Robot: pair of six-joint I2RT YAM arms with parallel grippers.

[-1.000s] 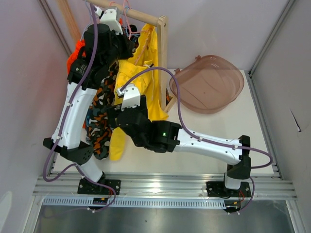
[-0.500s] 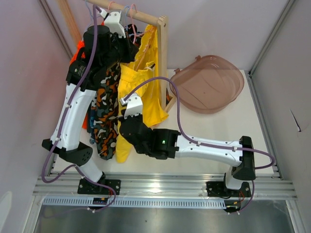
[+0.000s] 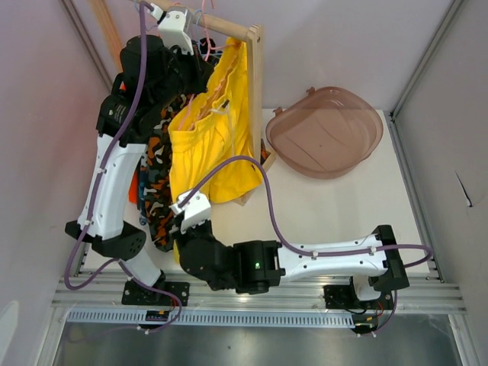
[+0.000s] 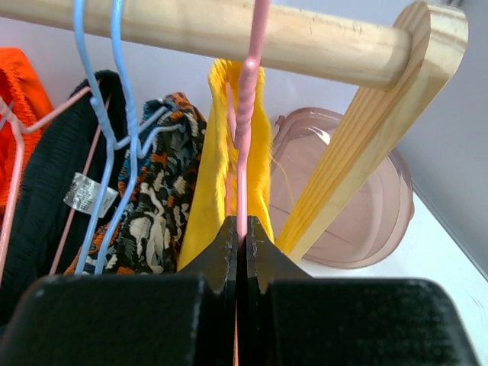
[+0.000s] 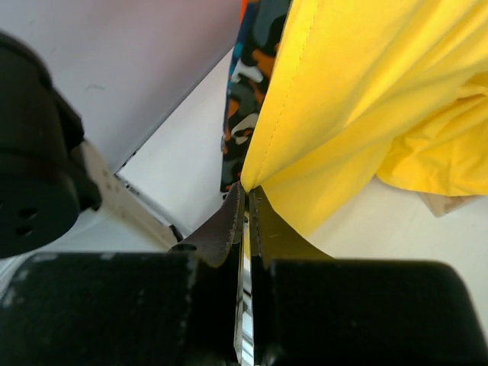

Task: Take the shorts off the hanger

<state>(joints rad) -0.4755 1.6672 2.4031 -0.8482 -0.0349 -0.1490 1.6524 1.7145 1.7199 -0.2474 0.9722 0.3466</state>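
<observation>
Yellow shorts (image 3: 210, 145) hang above cream table (image 3: 343, 217); pale walls (image 3: 328, 38) around.

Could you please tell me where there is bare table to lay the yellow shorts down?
Free: the cream tabletop between the pink translucent plastic basin, the yellow cloth shorts and the white right arm. The basin itself looks empty. Crowded: the left side under the wooden rack, with the camouflage-print shorts and the left arm.

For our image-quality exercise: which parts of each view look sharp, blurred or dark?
Top external: evenly lit, sharp throughout. Left wrist: wooden rail and pink hanger sharp; the left fingers dark, featureless. Right wrist: yellow shorts crisp and bright; the right fingers dark, slightly soft.
</observation>
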